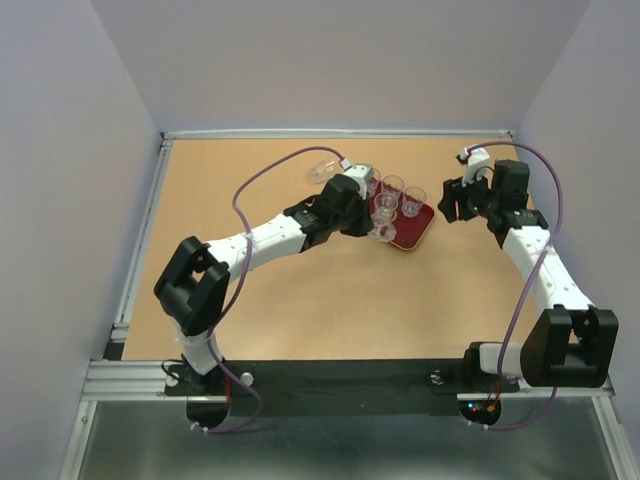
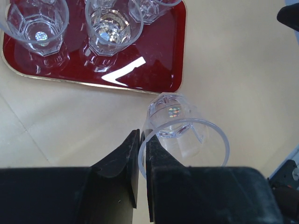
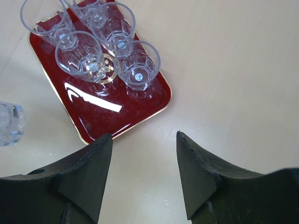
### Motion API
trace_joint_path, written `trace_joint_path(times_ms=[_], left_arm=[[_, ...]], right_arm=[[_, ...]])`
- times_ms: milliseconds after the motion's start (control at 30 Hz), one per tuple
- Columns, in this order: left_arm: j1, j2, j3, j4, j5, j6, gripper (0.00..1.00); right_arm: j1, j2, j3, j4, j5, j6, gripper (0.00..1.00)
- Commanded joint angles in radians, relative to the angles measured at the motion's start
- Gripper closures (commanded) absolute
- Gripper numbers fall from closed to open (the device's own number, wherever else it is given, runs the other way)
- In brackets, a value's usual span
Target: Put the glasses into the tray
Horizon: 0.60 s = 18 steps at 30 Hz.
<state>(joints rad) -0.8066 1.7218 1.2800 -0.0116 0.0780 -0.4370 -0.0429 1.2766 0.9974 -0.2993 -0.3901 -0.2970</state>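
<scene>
Gold emblem [image 2: 110,21] on red tray [image 2: 154,65] unreadable; left jaws pinch a glass [image 2: 184,135].

overhead and close wrist views share the tray [image 3: 133,109].

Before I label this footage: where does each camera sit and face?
Top external: above, behind left arm and right arm, both in view, looking down on the table.
Left wrist: wrist-mounted, looks down past the left gripper, pinching a glass, toward the tray.
Right wrist: wrist-mounted, looks down through the open right gripper at the tray.
Shared: the tray.
</scene>
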Motion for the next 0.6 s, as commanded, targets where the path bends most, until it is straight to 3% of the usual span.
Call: trace_joint_path(times_ms=[0,233,567], left_arm=[[-0.055,0.067,0.142,-0.04,-0.133,0.043,1.0],[-0.124,0.237,0.398,-0.162,-0.274,0.11,1.0],[-0.146,0.456,0.694,-0.277,-0.359,0.178,1.0]], right_arm=[[-0.015,-0.031,-0.025,0.065,0.02,0.013,0.37],[-0.029,-0.039,-0.025,0.072,0.037,0.029,0.37],[-0.049,-0.051,-0.029,0.083,0.048,0.045,0.35]])
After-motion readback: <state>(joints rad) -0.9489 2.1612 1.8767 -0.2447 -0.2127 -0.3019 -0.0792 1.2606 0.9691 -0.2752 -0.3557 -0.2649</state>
